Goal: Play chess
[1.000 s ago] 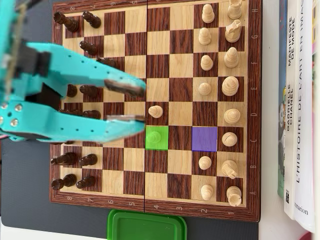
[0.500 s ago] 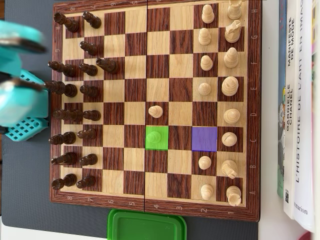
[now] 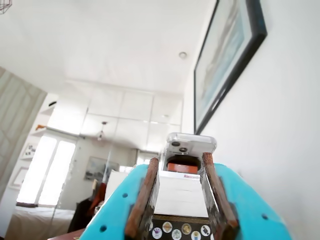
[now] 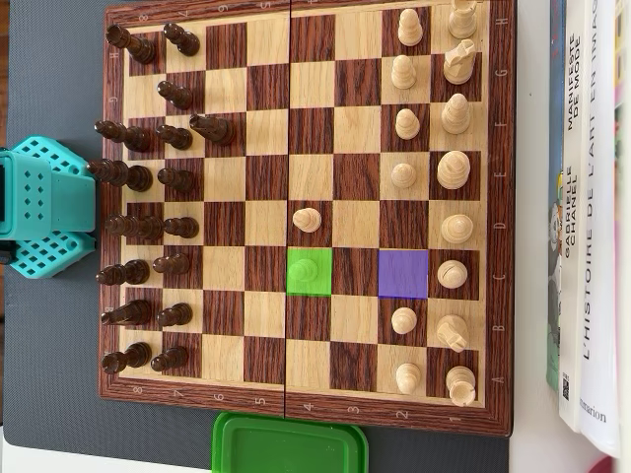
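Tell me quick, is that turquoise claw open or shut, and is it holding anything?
Gripper: open, fingers apart with nothing between them; it points up toward the ceiling, away from the chessboard.

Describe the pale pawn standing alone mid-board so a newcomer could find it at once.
In the overhead view, start at the chessboard and find the green-tinted square near its middle. The pale pawn stands on the dark square directly above it, the only uncoloured light piece away from the right-hand ranks.
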Action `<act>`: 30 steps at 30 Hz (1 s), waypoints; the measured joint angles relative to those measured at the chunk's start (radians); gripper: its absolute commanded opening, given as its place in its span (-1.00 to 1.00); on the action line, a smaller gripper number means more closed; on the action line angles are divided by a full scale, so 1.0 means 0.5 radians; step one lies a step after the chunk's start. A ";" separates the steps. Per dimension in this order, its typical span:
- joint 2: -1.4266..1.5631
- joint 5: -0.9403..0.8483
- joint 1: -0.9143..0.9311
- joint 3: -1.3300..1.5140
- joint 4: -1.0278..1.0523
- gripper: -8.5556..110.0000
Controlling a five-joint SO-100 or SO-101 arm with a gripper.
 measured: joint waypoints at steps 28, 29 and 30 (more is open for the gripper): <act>0.114 0.000 0.018 0.000 -1.519 -0.63; 0.114 0.000 0.018 0.000 -1.549 -0.63; 0.114 0.000 0.018 0.000 -1.592 -0.63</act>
